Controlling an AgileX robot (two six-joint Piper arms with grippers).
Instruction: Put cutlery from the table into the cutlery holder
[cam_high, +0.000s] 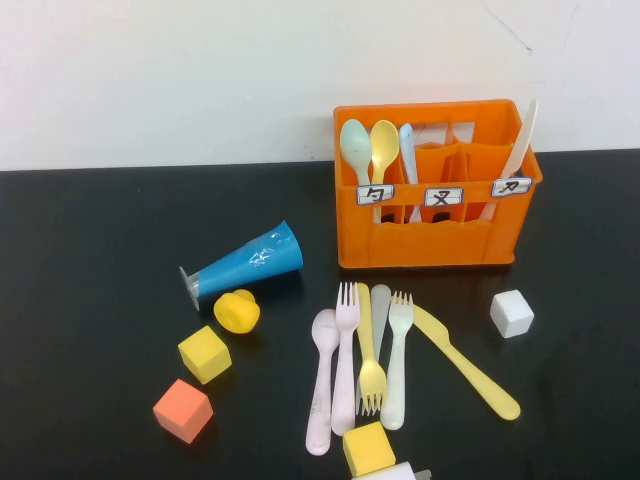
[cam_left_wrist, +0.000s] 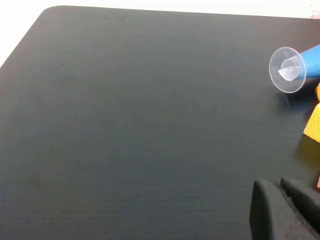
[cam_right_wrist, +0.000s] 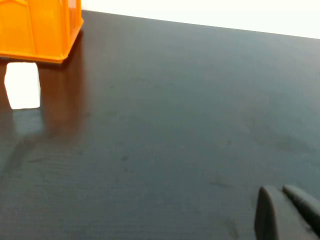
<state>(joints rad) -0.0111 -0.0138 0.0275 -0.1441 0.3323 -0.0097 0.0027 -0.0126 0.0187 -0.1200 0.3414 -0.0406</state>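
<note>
The orange cutlery holder (cam_high: 437, 200) stands at the back right of the black table (cam_high: 90, 300) and also shows in the right wrist view (cam_right_wrist: 40, 27). It holds two spoons in its left compartment and a white knife (cam_high: 522, 140) in its right one. In front of it lie a pink spoon (cam_high: 322, 380), pink fork (cam_high: 346, 360), yellow fork (cam_high: 370, 375), grey knife (cam_high: 380, 310), white fork (cam_high: 397, 370) and yellow knife (cam_high: 470, 370). My left gripper (cam_left_wrist: 280, 184) and right gripper (cam_right_wrist: 280, 190) are shut, empty, over bare table, outside the high view.
A blue cone cup (cam_high: 250, 262) lies on its side at the left; its clear base shows in the left wrist view (cam_left_wrist: 287, 70). Foam cubes lie around: yellow (cam_high: 204, 353), orange (cam_high: 183, 410), yellow (cam_high: 368, 447), white (cam_high: 511, 312). A yellow round piece (cam_high: 237, 310) sits by the cup.
</note>
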